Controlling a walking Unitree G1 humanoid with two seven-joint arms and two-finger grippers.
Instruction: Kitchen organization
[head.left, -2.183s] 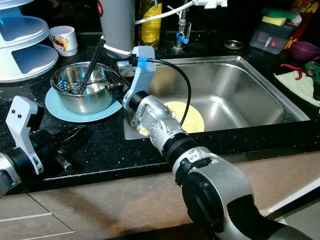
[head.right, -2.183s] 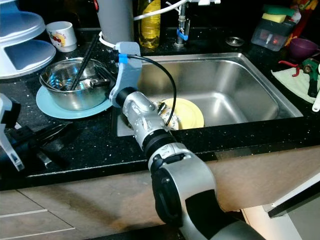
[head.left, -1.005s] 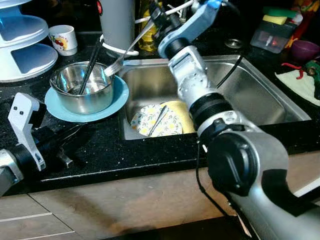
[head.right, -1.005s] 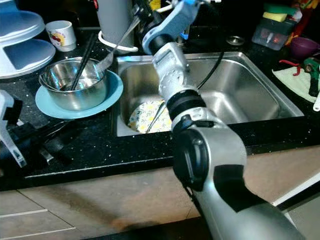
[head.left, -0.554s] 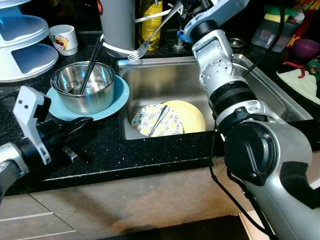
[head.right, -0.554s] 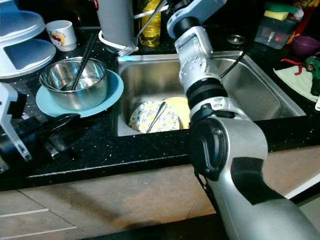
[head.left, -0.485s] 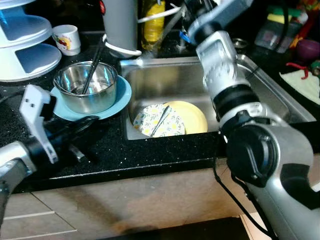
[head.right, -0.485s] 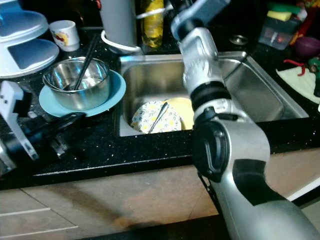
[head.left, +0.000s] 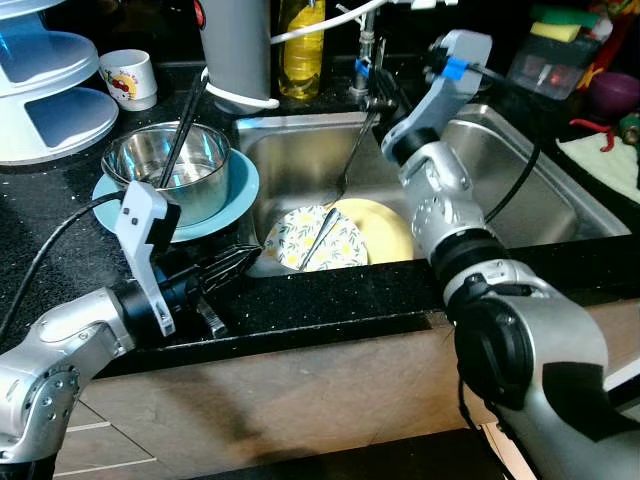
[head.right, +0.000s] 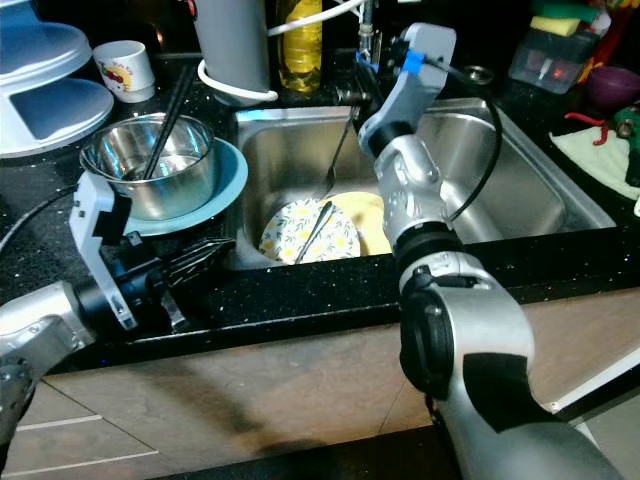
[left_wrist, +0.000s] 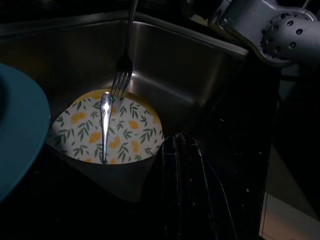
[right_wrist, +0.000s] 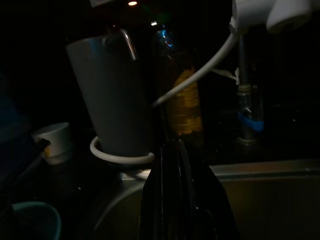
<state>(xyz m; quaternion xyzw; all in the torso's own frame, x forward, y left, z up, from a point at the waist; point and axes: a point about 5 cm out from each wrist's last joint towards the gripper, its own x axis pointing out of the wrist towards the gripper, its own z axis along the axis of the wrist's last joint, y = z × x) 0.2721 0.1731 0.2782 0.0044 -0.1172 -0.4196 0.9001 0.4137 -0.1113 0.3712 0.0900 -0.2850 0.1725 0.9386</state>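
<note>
My right gripper (head.left: 377, 100) is up by the faucet, shut on a fork (head.left: 352, 158) that hangs tines down into the steel sink (head.left: 520, 190). In the left wrist view the fork (left_wrist: 123, 70) has its tines just above a leaf-patterned plate (left_wrist: 130, 132) with a spoon (left_wrist: 104, 125) lying on it. That plate (head.left: 295, 245) rests on a yellow plate (head.left: 388, 225) on the sink floor. My left gripper (head.left: 228, 268) hovers shut above the black counter at the sink's near left corner. A steel bowl (head.left: 195, 195) with black chopsticks (head.left: 186, 122) stands on a blue plate (head.left: 243, 183).
A grey jug (head.left: 236, 50), an oil bottle (head.left: 300, 45) and the faucet (head.left: 366, 50) line the back. A mug (head.left: 128, 78) and a blue tiered rack (head.left: 45, 95) are at the back left. A sponge box (head.left: 545, 60) and a cloth (head.left: 598, 160) are at the right.
My right arm has swung the fork from beside the steel bowl across to the sink, where it now hangs tines down. My left gripper has moved right, up to the sink's corner.
</note>
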